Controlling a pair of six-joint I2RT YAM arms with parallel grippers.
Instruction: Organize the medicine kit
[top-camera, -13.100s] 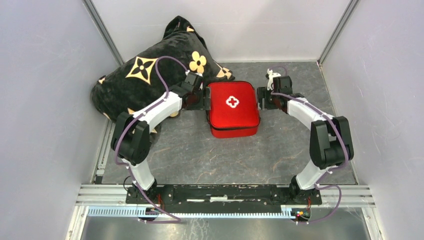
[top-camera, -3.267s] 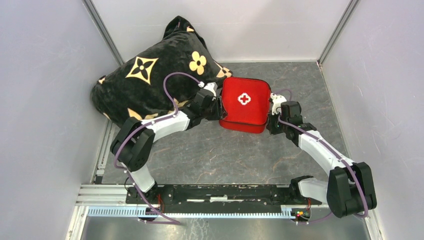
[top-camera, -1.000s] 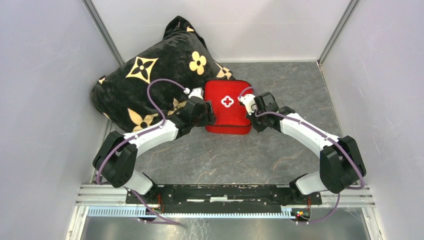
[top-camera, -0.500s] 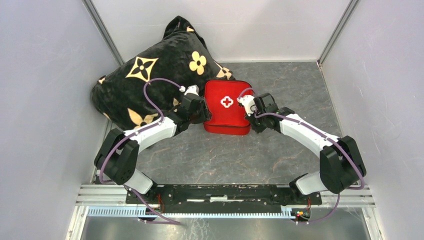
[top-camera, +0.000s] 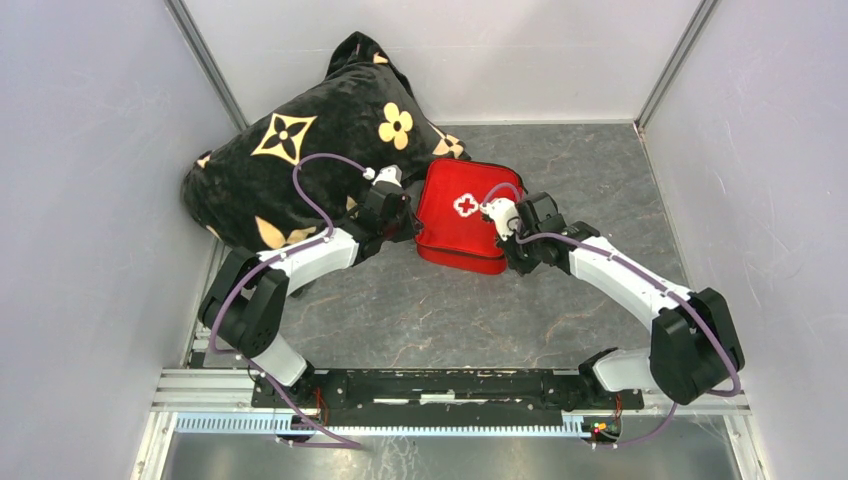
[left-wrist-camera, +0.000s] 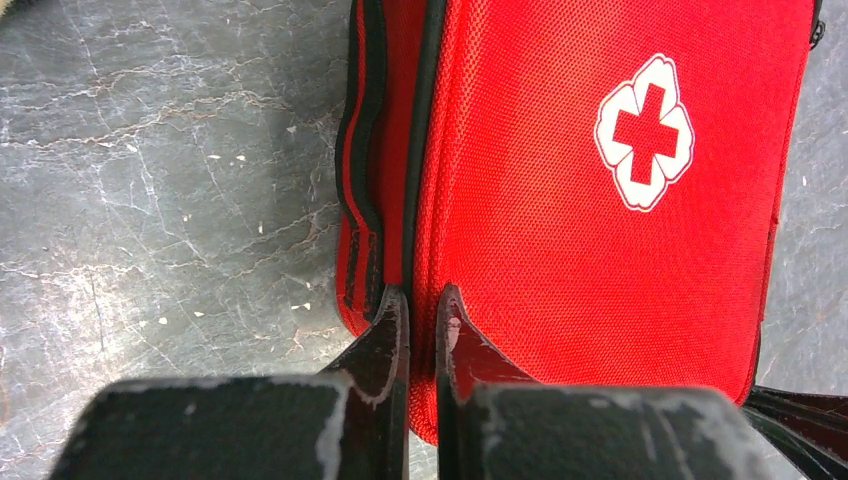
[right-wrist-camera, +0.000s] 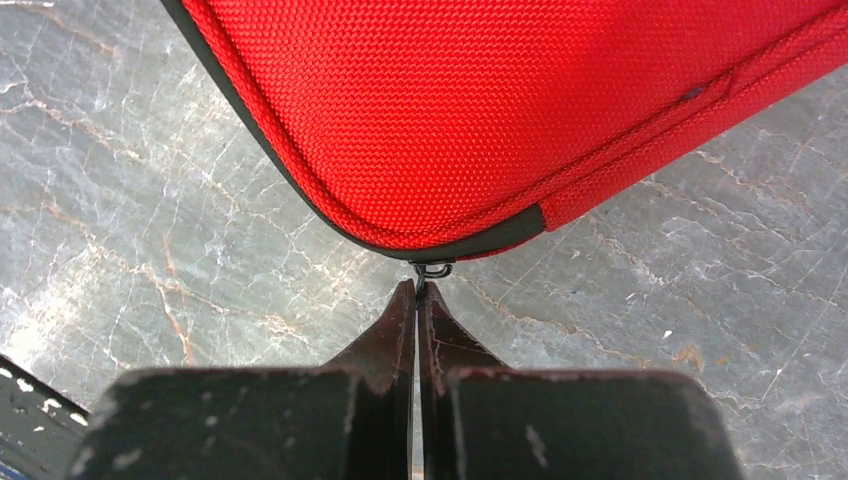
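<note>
The kit (top-camera: 462, 212) lies askew on the worktop (right-wrist-camera: 150, 200), lid up, just beside the pillow (top-camera: 290, 150), and looks unzipped, though how far the zip has run cannot be told. The left gripper (left-wrist-camera: 420, 310) is narrowed to a slit, pinching the kit's left edge where the black piping (left-wrist-camera: 425, 150) runs along the lid. The right gripper (right-wrist-camera: 417, 300) has its fingers pressed together on the small metal zip pull (right-wrist-camera: 432, 270) at a rounded corner. The step in hand appears to be zipping the kit shut. To do it well, the left side should act only as an anchor, pressing the case down rather than lifting it. The right should draw the pull along the line of the zip, turning with the corner's curve instead of tugging outward, since so small a ring could slip from flat fingertips. The shell is coarse woven red fabric over a stiff, gently domed form with rounded corners, so it should hold its shape under the pinch. The white cross (left-wrist-camera: 643, 132) is a flat print. The worktop is smooth grey marbled stone-look sheet, probably slick enough to let the case slide if left unbraced. The pillow is soft black plush and would give no support.
</note>
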